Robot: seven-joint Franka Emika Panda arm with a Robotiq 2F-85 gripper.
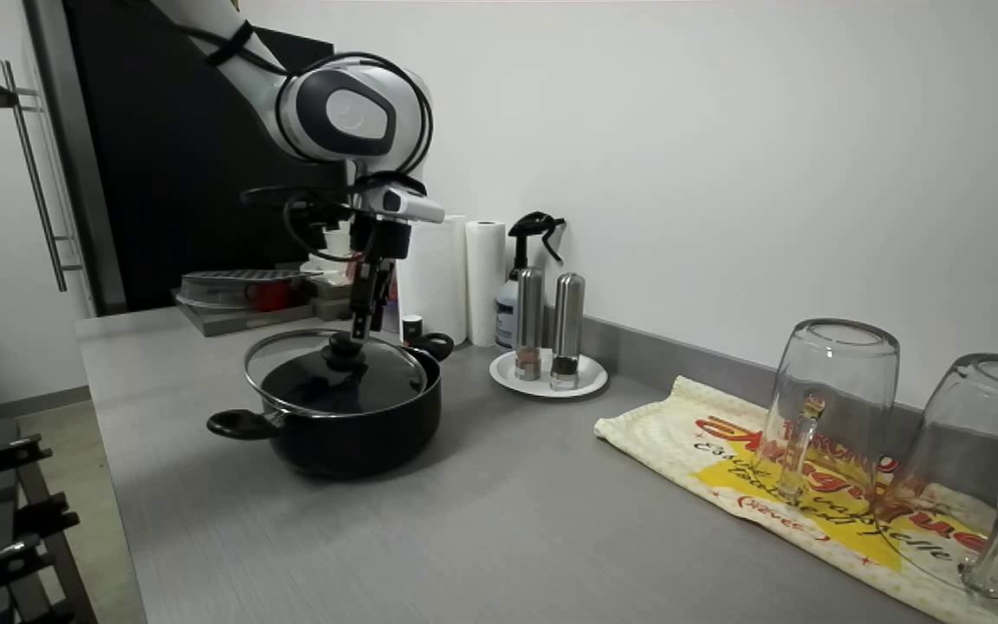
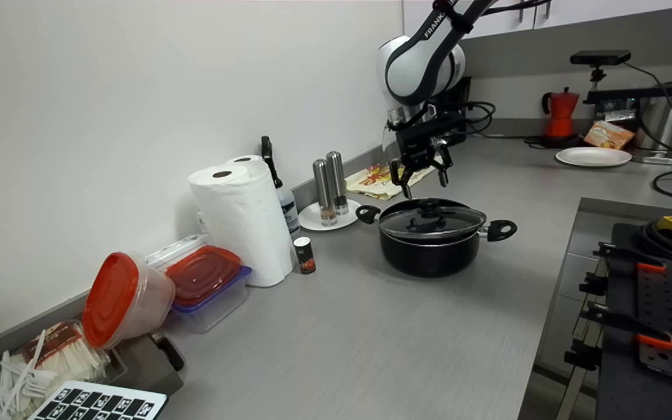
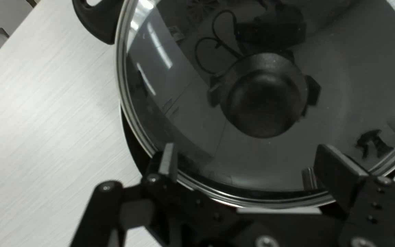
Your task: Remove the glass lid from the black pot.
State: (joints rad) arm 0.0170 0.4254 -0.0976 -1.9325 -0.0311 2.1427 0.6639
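Hovering gripper [image 3: 247, 152]: pointing down above the grey counter [image 1: 508, 520], its two fingers [image 3: 334, 171] parted wide, a broad gap between them.
Glass lid [image 1: 369, 386]: below the gripper, lying on the black pot [image 2: 429, 259] a little off-centre; in the wrist view I see a dark strip of pot past its edge, on the gripper's side.
Black knob [image 3: 266, 106]: on the middle of the lid, lower than the fingertips and beyond them in the wrist view, apart from both.
Pot handles [image 3: 103, 25]: one out to each side, lower than the gripper.
Robot arm [image 1: 352, 113]: white and dark, slanting down to the gripper from above.
Steel mills [image 1: 568, 321]: two, upright on a white plate [image 1: 506, 380] near the gripper, toward the wall [image 1: 681, 173] from it.
Paper towel rolls [image 2: 242, 227]: two, also on the gripper's wall side, a spray bottle [image 1: 506, 312] just beside them.
Upturned mugs [image 1: 845, 364]: two of clear glass, on a printed cloth [image 1: 664, 425], well apart from the gripper.
Red coffee maker [image 2: 562, 114]: well apart too, beyond the gripper in an exterior view.
Food containers [image 2: 207, 268]: red-lidded, well apart from the gripper.
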